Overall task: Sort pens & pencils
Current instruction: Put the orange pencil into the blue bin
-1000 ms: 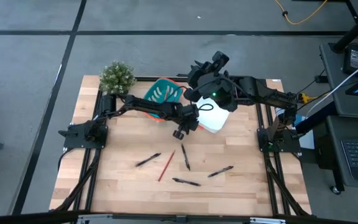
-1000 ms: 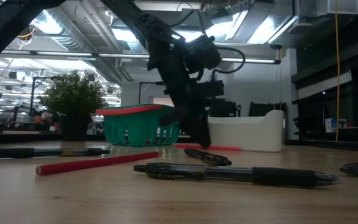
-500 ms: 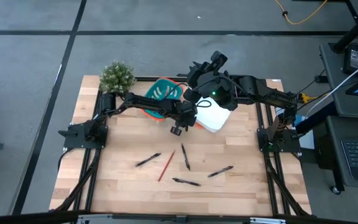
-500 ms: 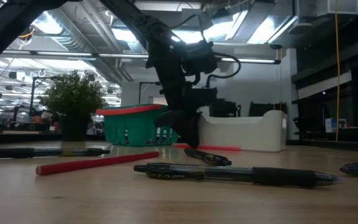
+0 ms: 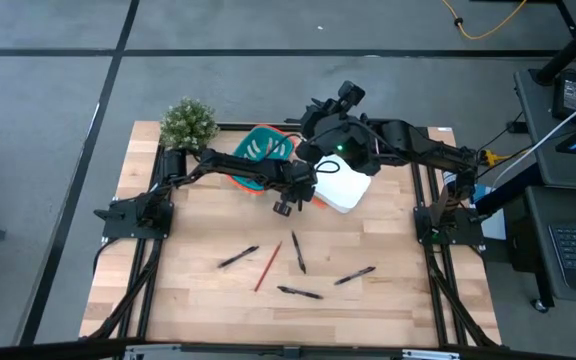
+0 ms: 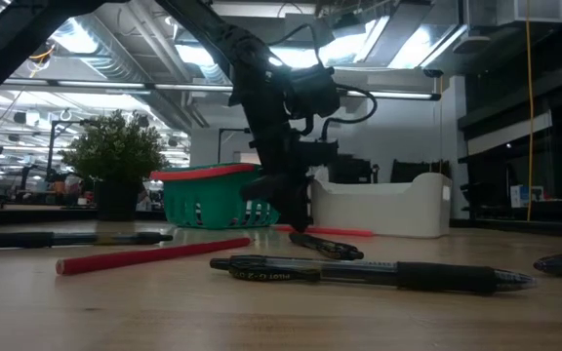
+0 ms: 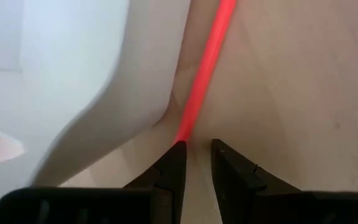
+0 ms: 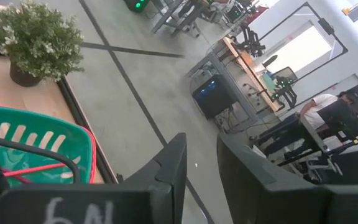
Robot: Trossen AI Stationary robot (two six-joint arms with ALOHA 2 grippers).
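An orange-red pencil [image 7: 205, 68] lies flat on the table along the foot of the white bin [image 7: 73, 74]. My left gripper [image 7: 197, 149] points steeply down just short of its near end, fingers a narrow gap apart with nothing between them. In the high view it [image 5: 284, 208] hangs low beside the white bin [image 5: 346, 188]. Another pencil [image 5: 268, 265] and several black pens [image 5: 298, 252] lie flat on the near half of the table. My right gripper [image 8: 201, 149] is raised over the bins [image 5: 346, 95], narrowly open and empty. My left gripper has one fingertip [image 7: 178, 154] right at the near end [image 7: 183, 134] of the pencil that lies by the white bin. The fingers come from above, slanting, roughly along the pencil. Whether the fingertip touches it, I cannot tell.
A green basket [image 5: 261, 147] with a red rim stands left of the white bin, with a red stick [image 8: 33, 169] in it. A potted plant [image 5: 187, 123] stands at the far left corner. Dark frame rails [image 5: 423, 215] run along both table sides.
My left gripper has tipped, and its fingertips have swung a little toward the table's far edge, closer to the pencil by the white bin. The gap between its fingers looks the same. Pens and pencils lie where they were.
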